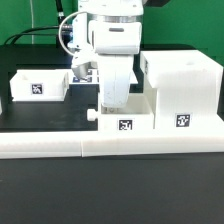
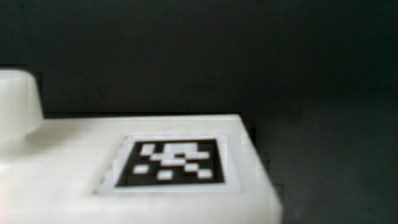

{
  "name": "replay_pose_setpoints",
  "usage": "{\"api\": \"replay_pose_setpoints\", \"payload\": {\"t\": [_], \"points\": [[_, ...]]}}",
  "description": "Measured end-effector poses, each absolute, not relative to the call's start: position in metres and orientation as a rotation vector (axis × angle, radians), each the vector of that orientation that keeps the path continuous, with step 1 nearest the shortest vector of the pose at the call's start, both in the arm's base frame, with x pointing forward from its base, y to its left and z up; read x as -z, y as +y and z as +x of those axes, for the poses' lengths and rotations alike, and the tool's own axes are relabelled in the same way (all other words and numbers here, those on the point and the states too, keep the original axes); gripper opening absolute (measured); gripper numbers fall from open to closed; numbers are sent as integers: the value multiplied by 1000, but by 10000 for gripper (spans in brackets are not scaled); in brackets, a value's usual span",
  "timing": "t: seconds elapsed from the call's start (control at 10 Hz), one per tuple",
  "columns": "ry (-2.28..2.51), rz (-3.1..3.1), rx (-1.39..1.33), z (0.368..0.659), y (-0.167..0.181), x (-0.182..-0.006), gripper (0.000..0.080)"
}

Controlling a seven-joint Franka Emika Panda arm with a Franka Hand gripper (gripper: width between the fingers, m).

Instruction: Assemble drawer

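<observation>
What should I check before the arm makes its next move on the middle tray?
1. Gripper over the middle tray: ok, it is low at the tray's wall.
2. Jaws open or shut: cannot tell, the fingertips are hidden.
3. Knob free: ok, it points to the exterior view's left.
4. Housing upright: ok.
5. Housing's opening faces the tray: cannot tell.
6. Other tray out of the way: ok, it lies apart at the exterior view's left.
</observation>
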State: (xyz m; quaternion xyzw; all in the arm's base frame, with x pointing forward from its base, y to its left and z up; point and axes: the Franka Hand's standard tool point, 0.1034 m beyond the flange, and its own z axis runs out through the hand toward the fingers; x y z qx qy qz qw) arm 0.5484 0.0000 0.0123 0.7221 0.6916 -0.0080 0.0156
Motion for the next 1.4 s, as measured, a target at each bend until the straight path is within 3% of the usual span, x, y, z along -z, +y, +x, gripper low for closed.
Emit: {"api": "replay_pose_setpoints", "payload": {"t": [1.4], "points": [[2129, 2255, 25, 546, 4, -10, 42]]}}
